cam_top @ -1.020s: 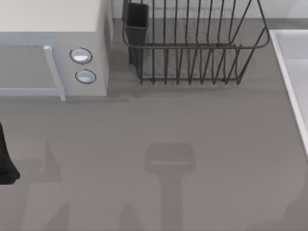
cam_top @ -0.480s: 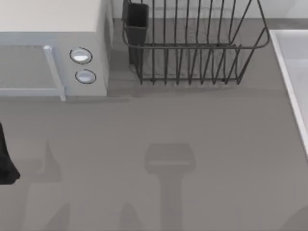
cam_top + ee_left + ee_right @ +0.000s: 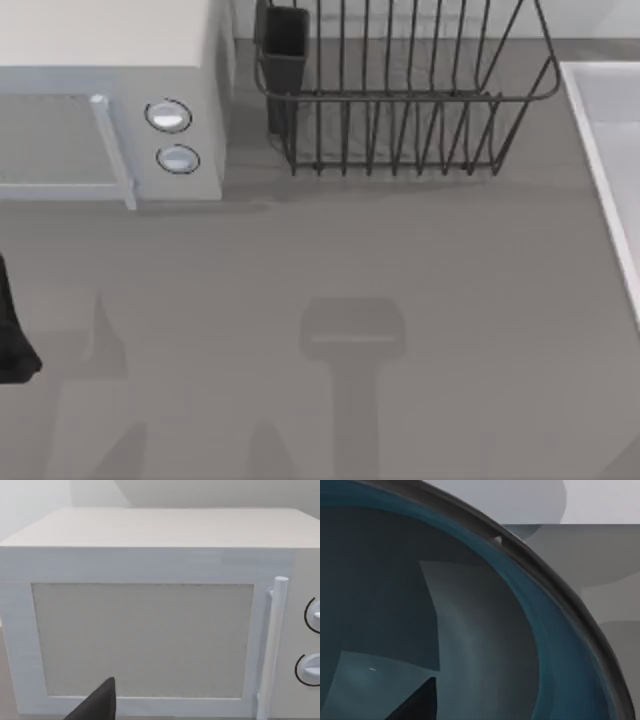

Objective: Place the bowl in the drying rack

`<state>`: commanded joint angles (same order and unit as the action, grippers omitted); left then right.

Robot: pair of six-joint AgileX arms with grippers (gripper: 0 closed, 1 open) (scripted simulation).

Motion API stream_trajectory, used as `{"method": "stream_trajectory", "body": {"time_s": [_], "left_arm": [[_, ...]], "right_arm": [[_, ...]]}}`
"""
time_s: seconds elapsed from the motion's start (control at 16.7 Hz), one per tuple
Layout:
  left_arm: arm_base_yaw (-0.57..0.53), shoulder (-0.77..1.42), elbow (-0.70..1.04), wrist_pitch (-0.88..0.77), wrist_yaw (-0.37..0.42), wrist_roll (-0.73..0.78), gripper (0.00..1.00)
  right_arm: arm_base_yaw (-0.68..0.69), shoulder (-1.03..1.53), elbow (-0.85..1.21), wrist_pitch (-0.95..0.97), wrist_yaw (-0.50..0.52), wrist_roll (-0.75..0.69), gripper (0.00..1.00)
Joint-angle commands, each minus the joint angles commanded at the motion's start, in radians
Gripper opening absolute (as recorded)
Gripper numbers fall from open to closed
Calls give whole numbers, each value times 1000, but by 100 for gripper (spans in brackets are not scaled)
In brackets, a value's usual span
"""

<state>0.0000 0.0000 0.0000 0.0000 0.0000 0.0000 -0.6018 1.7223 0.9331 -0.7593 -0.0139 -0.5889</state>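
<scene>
One bowl (image 3: 485, 645), glossy blue inside w/ dark rounded rim, right up against my right gripper; grip state: can't tell. One wire drying rack (image 3: 400, 100), thin dark bars; one boxy white microwave (image 3: 150, 620) facing my parked left gripper (image 3: 97, 705).

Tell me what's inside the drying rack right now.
Nothing sits among the bars of the drying rack that show; only a dark cup hangs at its corner beside the microwave. The rack's far part lies beyond the top view's edge. The bowl is close before the right wrist camera.

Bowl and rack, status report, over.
Left hand parked facing the microwave. Bowl close up at the right wrist, inside showing. Rack at table's far edge, nothing in it. Nothing in the way on the table.
</scene>
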Motion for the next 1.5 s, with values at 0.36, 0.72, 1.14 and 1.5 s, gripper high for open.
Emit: {"method": "stream_trajectory", "body": {"time_s": [0.36, 0.72, 1.14, 1.5], "left_arm": [[0, 0, 0, 0, 0, 0, 100], [0, 0, 0, 0, 0, 0, 100], [0, 0, 0, 0, 0, 0, 100], [0, 0, 0, 0, 0, 0, 100]], "right_arm": [[0, 0, 0, 0, 0, 0, 47], [0, 0, 0, 0, 0, 0, 2], [0, 0, 0, 0, 0, 0, 0], [-4, -4, 70, -71, -1, -5, 0]]}}
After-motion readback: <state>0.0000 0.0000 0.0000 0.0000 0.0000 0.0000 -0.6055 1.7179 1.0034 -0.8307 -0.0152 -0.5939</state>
